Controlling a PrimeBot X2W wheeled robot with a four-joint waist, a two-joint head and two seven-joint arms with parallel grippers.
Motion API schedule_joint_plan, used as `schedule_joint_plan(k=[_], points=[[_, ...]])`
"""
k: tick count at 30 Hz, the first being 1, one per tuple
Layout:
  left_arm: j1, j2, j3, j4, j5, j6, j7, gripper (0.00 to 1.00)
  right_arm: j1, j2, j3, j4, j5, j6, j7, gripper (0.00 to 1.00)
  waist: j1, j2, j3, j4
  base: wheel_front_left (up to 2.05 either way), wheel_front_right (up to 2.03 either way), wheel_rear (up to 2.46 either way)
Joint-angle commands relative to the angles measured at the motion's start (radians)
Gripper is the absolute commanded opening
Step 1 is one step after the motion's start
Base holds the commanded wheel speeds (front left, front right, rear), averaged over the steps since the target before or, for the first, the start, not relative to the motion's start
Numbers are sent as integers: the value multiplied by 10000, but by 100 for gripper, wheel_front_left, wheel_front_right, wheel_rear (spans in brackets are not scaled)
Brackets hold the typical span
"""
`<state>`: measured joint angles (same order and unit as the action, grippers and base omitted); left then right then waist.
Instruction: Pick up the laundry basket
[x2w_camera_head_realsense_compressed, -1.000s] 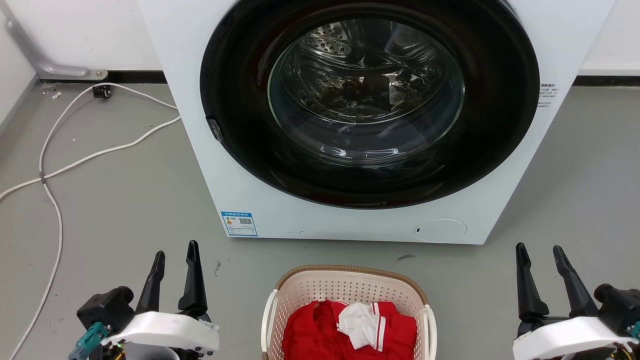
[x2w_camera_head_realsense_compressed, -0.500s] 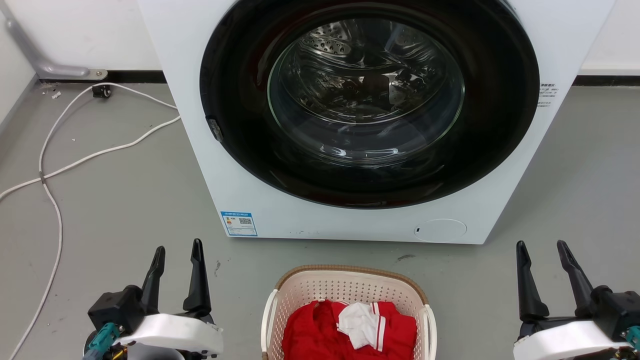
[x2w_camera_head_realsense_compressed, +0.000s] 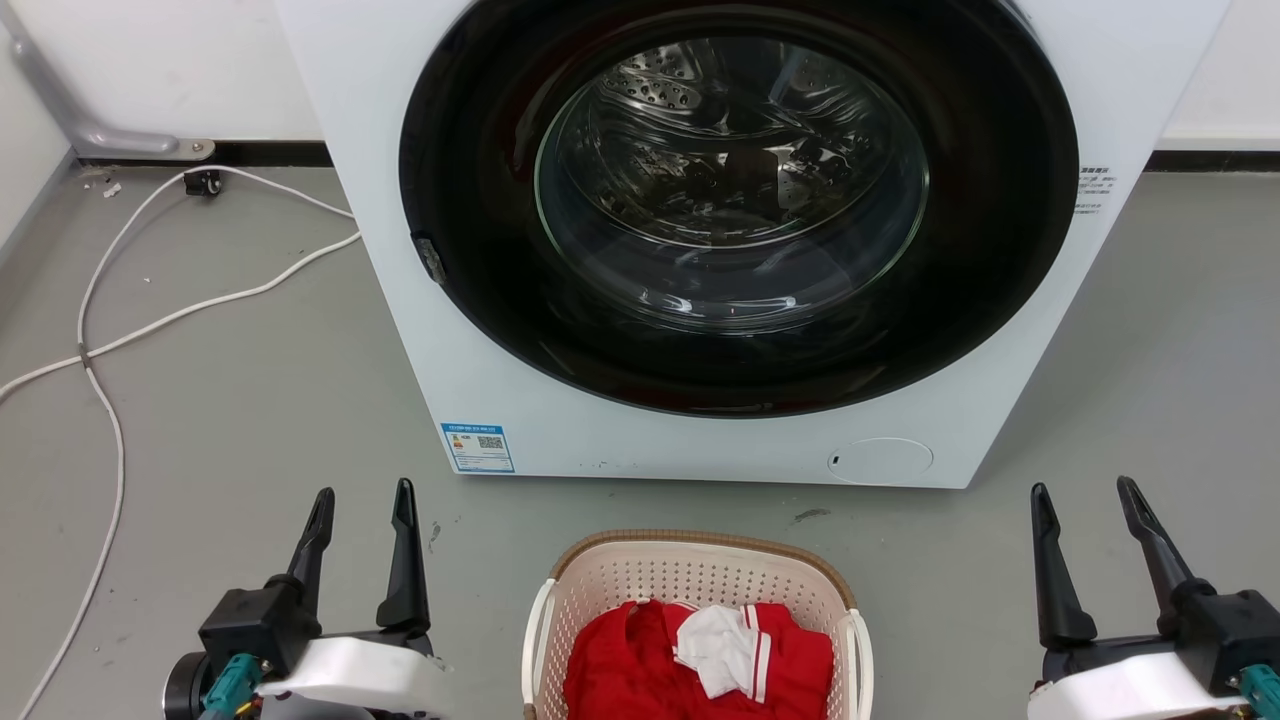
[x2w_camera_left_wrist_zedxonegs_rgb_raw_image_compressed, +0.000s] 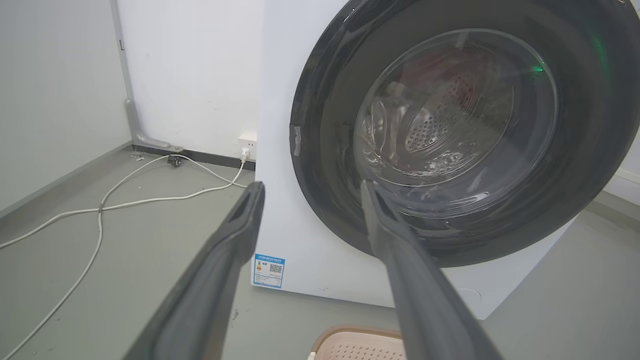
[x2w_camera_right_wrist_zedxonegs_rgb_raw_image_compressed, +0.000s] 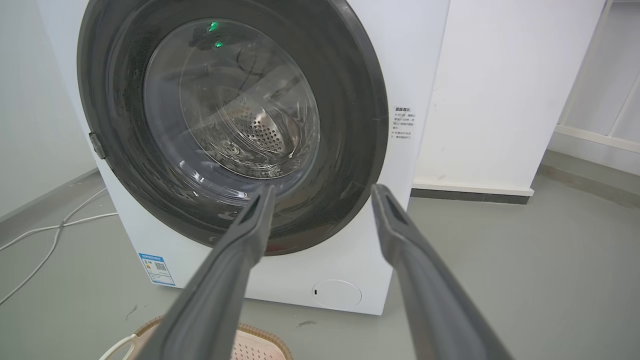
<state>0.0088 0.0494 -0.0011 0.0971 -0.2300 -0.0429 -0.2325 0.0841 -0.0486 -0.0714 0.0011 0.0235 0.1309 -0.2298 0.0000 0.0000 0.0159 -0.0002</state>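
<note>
Cream plastic with a brown woven rim: in the head view the laundry basket (x2w_camera_head_realsense_compressed: 700, 542) is sitting on the floor before the washing machine (x2w_camera_head_realsense_compressed: 600, 445), carrying a red garment (x2w_camera_head_realsense_compressed: 620, 670) and a white cloth (x2w_camera_head_realsense_compressed: 715, 650). The left gripper (x2w_camera_head_realsense_compressed: 364, 490) is edging inward compared with a second ago, and the right gripper (x2w_camera_head_realsense_compressed: 1082, 485) is staying fully open. Both are standing open, empty, well apart from the basket.

Left wrist view: the parted fingers of the left gripper (x2w_camera_left_wrist_zedxonegs_rgb_raw_image_compressed: 312, 185) are pointing at the washer door, with the basket rim (x2w_camera_left_wrist_zedxonegs_rgb_raw_image_compressed: 350, 332) lying below.

Right wrist view: the right gripper (x2w_camera_right_wrist_zedxonegs_rgb_raw_image_compressed: 324, 189) is likewise gaping above the basket (x2w_camera_right_wrist_zedxonegs_rgb_raw_image_compressed: 257, 340).

The approach is probably only beginning.
</note>
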Motion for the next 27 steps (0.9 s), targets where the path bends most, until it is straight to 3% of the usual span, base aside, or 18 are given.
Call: schedule_joint_plan(k=[1,16,27], points=[[61,14,-31,-83,203,42,-72,100,142,-29,-9,-90,-155,-3,-111,100,0,0,-5,3,0,0,0],[203,12,-100,-52,1137,85,-341,100,280,-28,-54,-53,-935,-3,-365,100,0,0,1,11,0,0,0],[206,12,-88,139,1034,77,-333,100,237,-26,-101,91,-671,-3,-364,100,0,0,-15,26,0,0,0]])
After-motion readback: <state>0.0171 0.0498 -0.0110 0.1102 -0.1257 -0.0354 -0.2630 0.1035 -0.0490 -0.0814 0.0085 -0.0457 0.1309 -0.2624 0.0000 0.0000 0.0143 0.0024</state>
